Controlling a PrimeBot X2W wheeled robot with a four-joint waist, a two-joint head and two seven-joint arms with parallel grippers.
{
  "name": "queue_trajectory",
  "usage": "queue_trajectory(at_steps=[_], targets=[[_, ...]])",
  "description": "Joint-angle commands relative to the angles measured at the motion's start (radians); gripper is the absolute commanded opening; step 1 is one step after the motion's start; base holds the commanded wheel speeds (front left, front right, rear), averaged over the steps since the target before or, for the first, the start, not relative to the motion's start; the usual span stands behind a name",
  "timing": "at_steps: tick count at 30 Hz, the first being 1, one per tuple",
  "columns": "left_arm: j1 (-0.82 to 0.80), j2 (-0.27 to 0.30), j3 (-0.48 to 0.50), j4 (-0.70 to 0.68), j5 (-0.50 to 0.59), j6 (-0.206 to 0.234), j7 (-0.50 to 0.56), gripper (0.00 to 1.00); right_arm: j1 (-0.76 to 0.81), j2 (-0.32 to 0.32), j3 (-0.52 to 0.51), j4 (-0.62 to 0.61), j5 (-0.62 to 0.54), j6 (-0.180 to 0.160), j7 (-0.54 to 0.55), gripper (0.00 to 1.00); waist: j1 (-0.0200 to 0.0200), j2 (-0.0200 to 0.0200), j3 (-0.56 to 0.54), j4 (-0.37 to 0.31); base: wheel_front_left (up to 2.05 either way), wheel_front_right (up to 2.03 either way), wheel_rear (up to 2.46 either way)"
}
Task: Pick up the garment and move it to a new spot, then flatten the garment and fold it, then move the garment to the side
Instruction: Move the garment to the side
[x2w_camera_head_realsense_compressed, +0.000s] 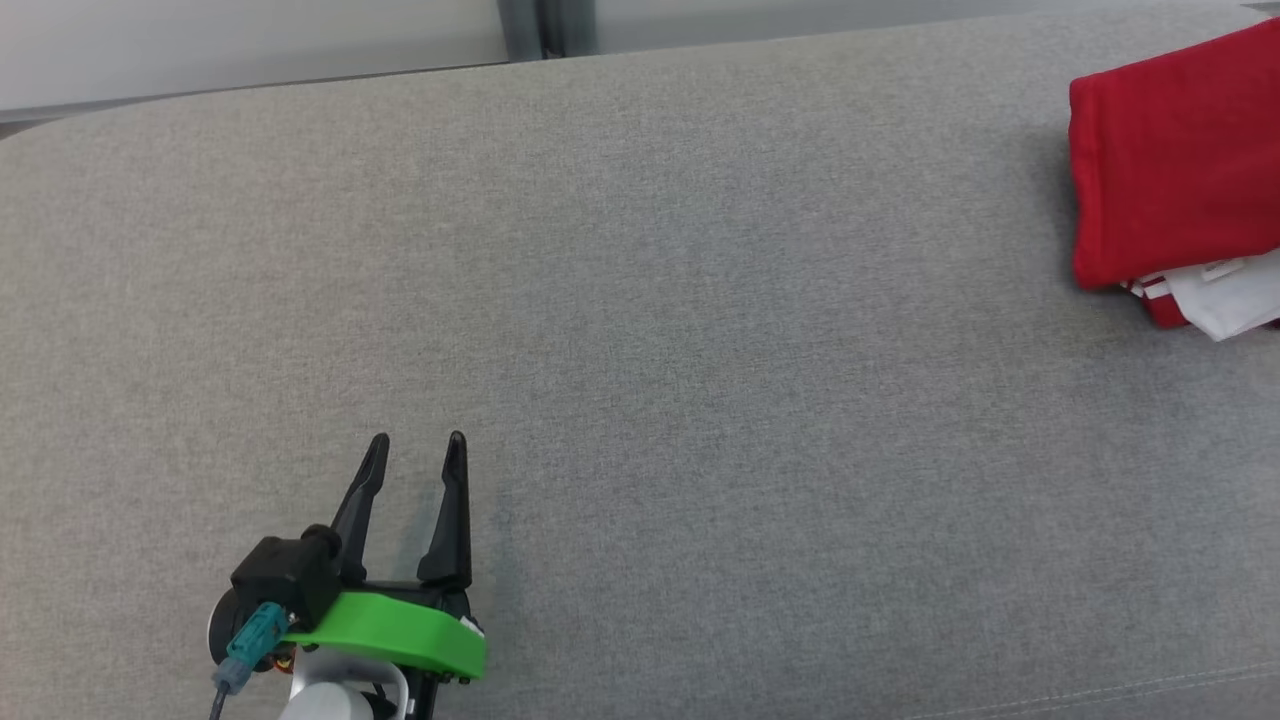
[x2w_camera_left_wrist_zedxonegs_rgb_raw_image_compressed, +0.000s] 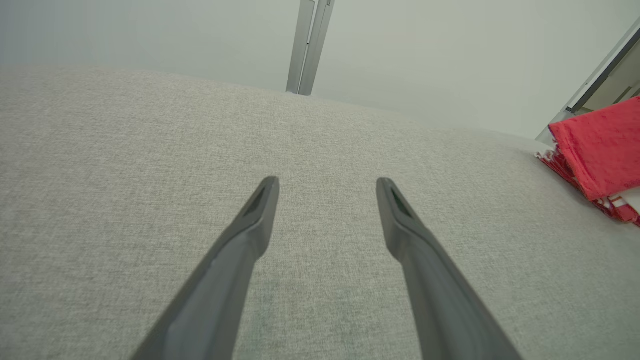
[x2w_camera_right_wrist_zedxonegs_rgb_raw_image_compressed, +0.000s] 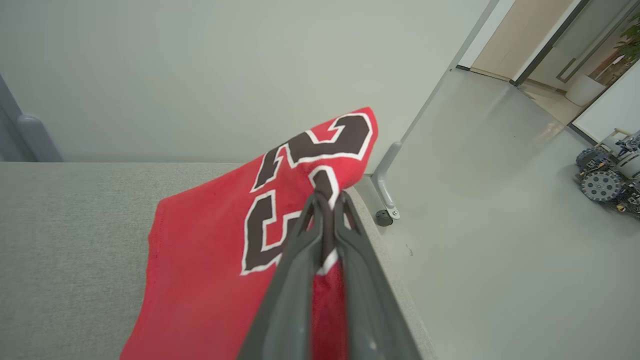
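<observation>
Head view: grey woven upholstery across the whole worktop (x2w_camera_head_realsense_compressed: 640, 330), rounded along the far edge, with a stitched seam at the lower right. Beyond that edge, pale wall (x2w_camera_head_realsense_compressed: 250, 40) and a grey vertical post (x2w_camera_head_realsense_compressed: 545, 25) at top centre. At the upper right of the frame, red jersey (x2w_camera_head_realsense_compressed: 1170, 170), folded, cut off by the right border, held up by the right claw. Peeking from under its lower edge, a white patch of cloth (x2w_camera_head_realsense_compressed: 1225, 295) and red-and-white striped trim (x2w_camera_head_realsense_compressed: 1150, 290). At the lower left, left claw (x2w_camera_head_realsense_compressed: 418, 440), spread, holding nothing, over bare upholstery and well apart from the jersey. At its wrist, a green bracket (x2w_camera_head_realsense_compressed: 400, 630) and a teal plug (x2w_camera_head_realsense_compressed: 250, 645).

Left wrist view: left claw (x2w_camera_left_wrist_zedxonegs_rgb_raw_image_compressed: 327, 182) with fingers parted over grey weave, jersey (x2w_camera_left_wrist_zedxonegs_rgb_raw_image_compressed: 600, 145) at the right edge, post (x2w_camera_left_wrist_zedxonegs_rgb_raw_image_compressed: 307, 45) against the pale wall at top centre.

Right wrist view: right claw (x2w_camera_right_wrist_zedxonegs_rgb_raw_image_compressed: 328, 197) pressed together, pinching a fold of the jersey (x2w_camera_right_wrist_zedxonegs_rgb_raw_image_compressed: 200, 280) by the worktop's (x2w_camera_right_wrist_zedxonegs_rgb_raw_image_compressed: 70, 225) edge. On the red cloth, large black digits (x2w_camera_right_wrist_zedxonegs_rgb_raw_image_compressed: 265, 235) edged in white, partly hidden behind the fingers, seemingly a 2 and a 3. On the right half of the frame, glossy pale floor (x2w_camera_right_wrist_zedxonegs_rgb_raw_image_compressed: 475, 225), a metal leg (x2w_camera_right_wrist_zedxonegs_rgb_raw_image_compressed: 385, 185) with a small foot, a doorway (x2w_camera_right_wrist_zedxonegs_rgb_raw_image_compressed: 545, 40) at the upper right, and a small wheeled machine (x2w_camera_right_wrist_zedxonegs_rgb_raw_image_compressed: 605, 175) at the right edge.
</observation>
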Motion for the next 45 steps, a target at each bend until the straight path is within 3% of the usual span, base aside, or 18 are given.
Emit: queue_trajectory(at_steps=[1, 12, 13, 14, 15, 16, 23, 29, 35, 39, 45], targets=[[-0.023, 0.011, -0.002, -0.007, 0.011, -0.005, 0.005, 1.00, -0.018, -0.024, -0.015, 0.015, -0.031, 0.000, -0.013, 0.00, 0.0000, -0.0001, 0.045, 0.043, 0.00, 0.00, 0.00], [-0.030, 0.057, -0.014, -0.061, 0.034, 0.005, 0.046, 1.00, -0.018, -0.072, -0.287, 0.157, -0.277, -0.001, -0.105, 0.02, 0.0000, -0.0001, 0.154, 0.100, 0.00, 0.00, 0.00], [-0.030, 0.061, -0.015, -0.067, 0.034, 0.006, 0.048, 1.00, -0.020, -0.068, -0.314, 0.163, -0.302, -0.001, -0.115, 0.22, 0.0000, -0.0001, 0.161, 0.102, 0.00, 0.00, 0.00], [-0.030, 0.064, -0.015, -0.073, 0.033, 0.007, 0.051, 1.00, -0.023, -0.063, -0.335, 0.170, -0.322, -0.001, -0.122, 0.33, 0.0000, -0.0001, 0.167, 0.103, 0.00, 0.00, 0.00], [-0.030, 0.068, -0.015, -0.079, 0.035, 0.009, 0.056, 1.00, -0.029, -0.055, -0.363, 0.172, -0.346, -0.001, -0.135, 0.95, 0.0000, -0.0001, 0.174, 0.103, 0.00, 0.00, 0.00], [-0.031, 0.071, -0.016, -0.084, 0.037, 0.010, 0.058, 1.00, -0.034, -0.050, -0.383, 0.169, -0.368, -0.001, -0.150, 1.00, 0.0000, -0.0001, 0.179, 0.102, 0.00, 0.00, 0.00], [-0.029, 0.083, -0.018, -0.107, 0.039, 0.020, 0.074, 1.00, -0.064, 0.021, -0.501, 0.204, -0.504, -0.001, -0.248, 1.00, 0.0000, -0.0001, 0.194, 0.089, 0.00, 0.00, 0.00], [-0.043, 0.091, -0.011, -0.119, 0.035, 0.024, 0.069, 1.00, -0.120, 0.055, -0.505, 0.294, -0.540, -0.001, -0.338, 1.00, 0.0000, -0.0001, 0.173, 0.059, 0.00, 0.00, 0.00], [-0.065, 0.090, 0.001, -0.114, 0.018, 0.026, 0.058, 1.00, -0.174, 0.093, -0.438, 0.363, -0.509, -0.001, -0.395, 1.00, 0.0000, -0.0001, 0.111, 0.031, 0.00, 0.00, 0.00], [-0.075, 0.085, 0.023, -0.096, -0.001, 0.029, 0.047, 1.00, -0.193, 0.150, -0.351, 0.375, -0.471, -0.001, -0.409, 1.00, 0.0000, -0.0001, 0.041, 0.014, 0.00, 0.00, 0.00], [-0.041, 0.066, 0.069, -0.058, -0.045, 0.048, 0.021, 1.00, -0.115, 0.278, -0.221, 0.258, -0.329, -0.001, -0.409, 1.00, 0.0000, -0.0001, -0.067, -0.008, 0.00, 0.00, 0.00]])
